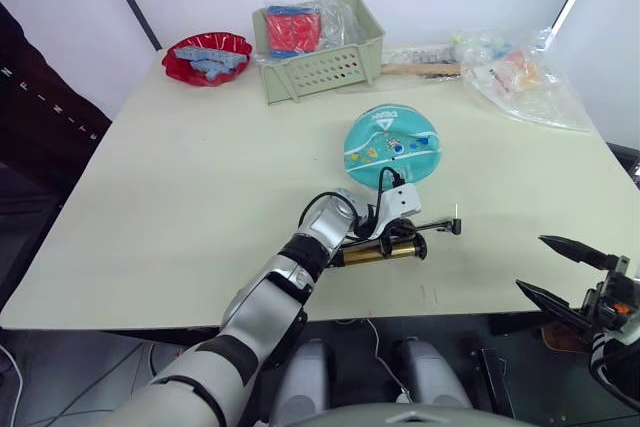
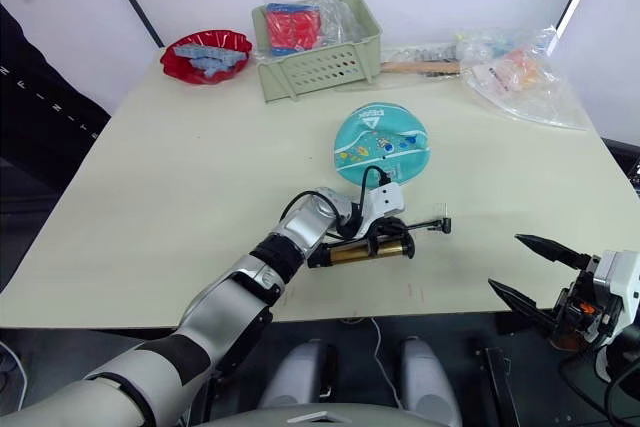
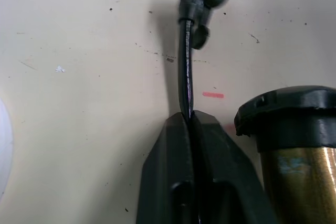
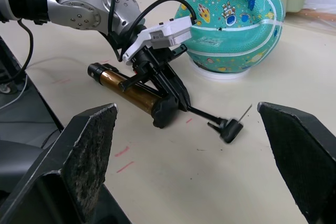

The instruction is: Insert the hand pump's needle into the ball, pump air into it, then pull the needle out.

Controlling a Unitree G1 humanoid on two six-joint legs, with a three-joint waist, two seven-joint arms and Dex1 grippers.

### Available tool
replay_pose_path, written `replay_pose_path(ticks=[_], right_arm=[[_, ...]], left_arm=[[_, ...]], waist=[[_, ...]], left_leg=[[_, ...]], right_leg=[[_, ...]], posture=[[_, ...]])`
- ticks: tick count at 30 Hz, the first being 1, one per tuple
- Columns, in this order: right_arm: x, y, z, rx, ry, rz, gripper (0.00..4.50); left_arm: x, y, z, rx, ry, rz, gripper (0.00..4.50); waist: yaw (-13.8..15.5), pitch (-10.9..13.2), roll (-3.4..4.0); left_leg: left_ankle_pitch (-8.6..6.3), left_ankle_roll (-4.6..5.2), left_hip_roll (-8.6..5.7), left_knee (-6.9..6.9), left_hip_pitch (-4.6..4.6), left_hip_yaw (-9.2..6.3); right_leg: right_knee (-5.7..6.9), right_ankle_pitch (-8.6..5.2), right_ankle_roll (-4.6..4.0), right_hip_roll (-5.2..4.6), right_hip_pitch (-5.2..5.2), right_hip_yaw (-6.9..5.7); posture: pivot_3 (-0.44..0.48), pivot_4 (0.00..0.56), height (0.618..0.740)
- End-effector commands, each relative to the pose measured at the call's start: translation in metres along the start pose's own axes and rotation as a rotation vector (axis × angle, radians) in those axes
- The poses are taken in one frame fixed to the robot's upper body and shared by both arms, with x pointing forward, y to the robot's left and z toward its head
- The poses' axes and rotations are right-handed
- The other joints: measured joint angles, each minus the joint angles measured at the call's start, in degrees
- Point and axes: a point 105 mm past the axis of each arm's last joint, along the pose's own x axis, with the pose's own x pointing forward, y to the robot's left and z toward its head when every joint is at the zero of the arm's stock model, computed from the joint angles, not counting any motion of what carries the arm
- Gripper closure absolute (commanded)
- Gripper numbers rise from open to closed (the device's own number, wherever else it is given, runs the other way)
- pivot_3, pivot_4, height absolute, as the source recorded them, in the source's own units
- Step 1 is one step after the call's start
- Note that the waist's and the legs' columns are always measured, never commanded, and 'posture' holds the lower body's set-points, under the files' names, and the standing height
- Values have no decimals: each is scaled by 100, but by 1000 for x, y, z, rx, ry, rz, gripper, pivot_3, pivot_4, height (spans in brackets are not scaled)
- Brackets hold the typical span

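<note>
**My left end effector on the hose, needle short of the ball**

At left and far, one red dish and one green basket stand clear of the work. Near the middle, my left end effector is clamped on the thin black hose just beside the hand pump; the left wrist view shows its two fingers pressed together around the hose. The one pump lies flat on the surface, its long axis running left to right. The hose leads rightward from my grip to the needle, which stands upward on its black fitting, touching nothing. The one ball rests just beyond, on the far side of my left end effector, so I judge that the needle must swing away from me toward it. My left arm is by far the nearer. At right and near, my right end effector hangs off the surface's edge, fingers spread wide, holding nothing.
</note>
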Motion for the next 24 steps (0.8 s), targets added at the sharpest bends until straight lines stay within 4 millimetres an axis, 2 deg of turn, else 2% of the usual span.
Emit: replay_pose_path(ticks=[1,8,12,16,24], right_arm=[[-3,-2,6,-39,-14,-12,0],[7,-7,11,24,-80,-107,0],[21,-8,21,125,-167,-200,0],[33,-11,28,251,-238,-288,0],[58,-25,38,436,-302,-400,0]], left_arm=[[2,-6,5,-3,-21,-34,4461],[-3,-3,22,8,-117,-18,4461],[-13,-5,42,27,-243,-25,4461],[-17,-4,54,24,-328,7,4461],[-18,-8,62,-38,-419,-3,4461]], waist=[[-2,0,0],[-15,0,0],[-16,-1,4],[-15,-1,4],[-26,-2,6]], left_leg=[[0,0,0,0,0,0],[0,0,0,0,-1,-1],[0,0,1,-1,-3,-3],[0,0,1,-1,-4,-2],[0,0,-5,-1,-7,2]], right_leg=[[0,0,0,0,0,0],[-1,0,0,0,0,0],[0,1,0,0,-2,-1],[-1,1,0,-1,-1,0],[-1,0,3,-9,-1,4]], posture=[[0,150,738],[0,150,738],[0,150,738],[0,150,738],[0,150,738]])
